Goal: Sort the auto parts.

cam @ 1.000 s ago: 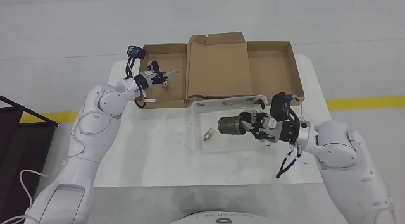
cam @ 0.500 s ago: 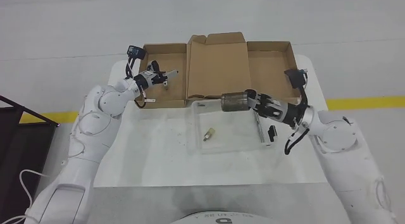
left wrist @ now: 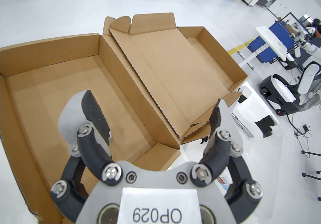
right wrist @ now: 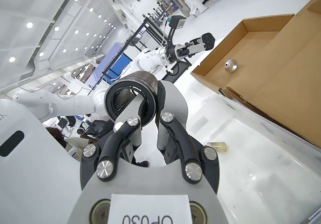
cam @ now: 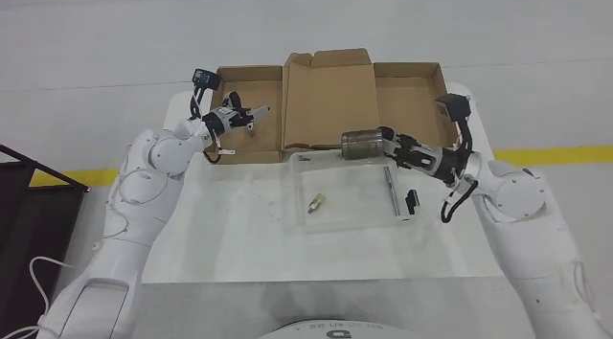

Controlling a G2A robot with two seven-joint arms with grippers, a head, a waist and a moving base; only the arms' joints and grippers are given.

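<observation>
Cylinder of dark grey metal, hollow and black-rimmed at its open end, is pinched by the right gripper above the clear tray's far edge, just beside the cardboard box's near wall. Its long axis lies level along that edge, with the open end facing away from the gripper. The left gripper's fingers are spread over the box's left compartment.

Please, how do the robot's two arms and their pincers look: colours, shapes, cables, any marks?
Both arms are smooth, rounded white shells. Each wrist carries a dark camera box and loose black cables. The left pincer and right pincer have a silver-grey base plate, black links with shiny screws, two grey fingers with black ribbed pads, and a white printed label.
</observation>
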